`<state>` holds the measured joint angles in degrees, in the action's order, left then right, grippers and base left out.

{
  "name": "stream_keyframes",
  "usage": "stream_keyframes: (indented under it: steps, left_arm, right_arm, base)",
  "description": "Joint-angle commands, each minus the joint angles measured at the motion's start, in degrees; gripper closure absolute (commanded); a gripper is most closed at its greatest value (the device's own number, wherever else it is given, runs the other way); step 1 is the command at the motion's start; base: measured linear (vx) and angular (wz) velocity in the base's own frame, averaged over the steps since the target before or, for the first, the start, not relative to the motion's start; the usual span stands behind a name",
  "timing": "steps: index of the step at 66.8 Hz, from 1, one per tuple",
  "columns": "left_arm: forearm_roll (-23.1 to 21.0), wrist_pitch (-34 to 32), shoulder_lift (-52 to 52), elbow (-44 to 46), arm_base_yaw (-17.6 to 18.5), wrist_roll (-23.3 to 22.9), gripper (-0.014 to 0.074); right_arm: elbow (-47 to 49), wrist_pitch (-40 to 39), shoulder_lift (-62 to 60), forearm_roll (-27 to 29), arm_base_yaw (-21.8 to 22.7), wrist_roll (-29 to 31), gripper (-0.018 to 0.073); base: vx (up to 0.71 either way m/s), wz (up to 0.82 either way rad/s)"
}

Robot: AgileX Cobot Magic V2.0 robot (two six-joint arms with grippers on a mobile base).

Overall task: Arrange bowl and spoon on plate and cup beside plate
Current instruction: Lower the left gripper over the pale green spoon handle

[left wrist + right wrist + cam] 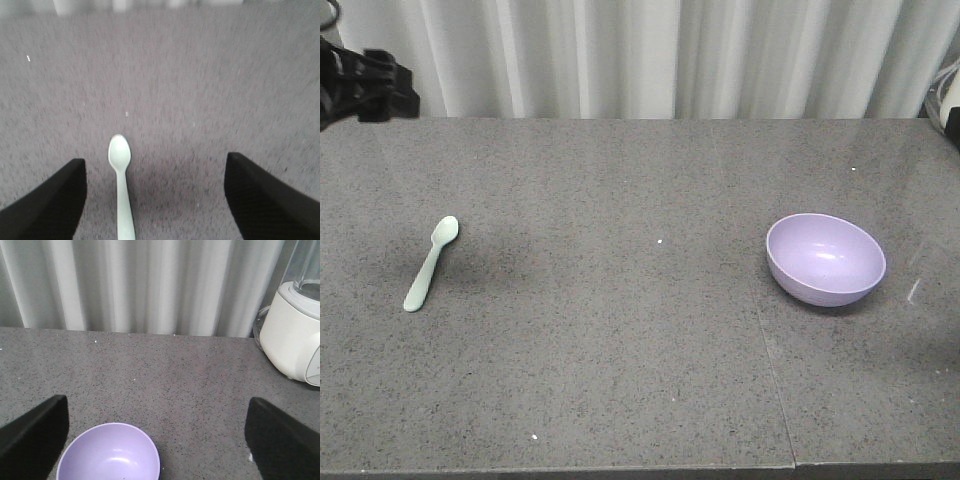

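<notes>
The small pale mint-green plastic spoon (432,262) is lying flat on the grey speckled stone surface (640,350), over on the robot's left side. Its scoop end points toward the white pleated curtain (650,55) at the back and its handle angles toward the near edge. The small round lavender-purple plastic bowl (825,258) sits upright on the right side, open side up, well apart from the spoon.

From the left wrist view, the left jaws are spread wide with nothing in them. One black finger (47,205) is at the lower left and the other (270,200) at the lower right, up off the surface. The spoon (121,190) sits between them, closer to the left-hand one and not touching either, and its handle runs off the bottom of the picture. That view is a bit blurry. In the front view only a black chunk of the left arm (365,85) pokes in at the top left corner.

The right jaws are just as wide and holding nothing, with the dark fingers (32,440) off at both lower corners. The bowl (109,452) is at the bottom between them, nearer the left-hand finger. A white appliance with a clear top (292,332) stands at the back right, near the curtain.
</notes>
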<state>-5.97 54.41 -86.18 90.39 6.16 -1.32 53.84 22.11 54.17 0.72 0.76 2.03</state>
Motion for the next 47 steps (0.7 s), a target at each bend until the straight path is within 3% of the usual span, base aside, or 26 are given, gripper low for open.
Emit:
stream_keyframes:
  steps: [1, 16, 47]
  left_arm:
    - [-0.4, 2.0, -2.4, 4.0, 0.4, -0.1, 0.0063]
    - [0.6, 9.3, -10.0, 5.2, 0.4, 0.5, 0.0063]
    - [4.0, 8.9, -21.2, 5.2, 0.4, 0.5, 0.0063]
  right_arm:
    - [1.7, -3.1, -0.5, -0.2, 0.1, 0.5, -0.0110]
    - [1.7, -2.6, -0.5, -0.1, 0.1, 0.5, -0.0101]
    - [1.7, -1.6, -0.5, 0.0, 0.1, 0.3, -0.0080]
  base:
    - [0.00, 0.00]
    - [0.00, 0.00]
    - [0.00, 0.00]
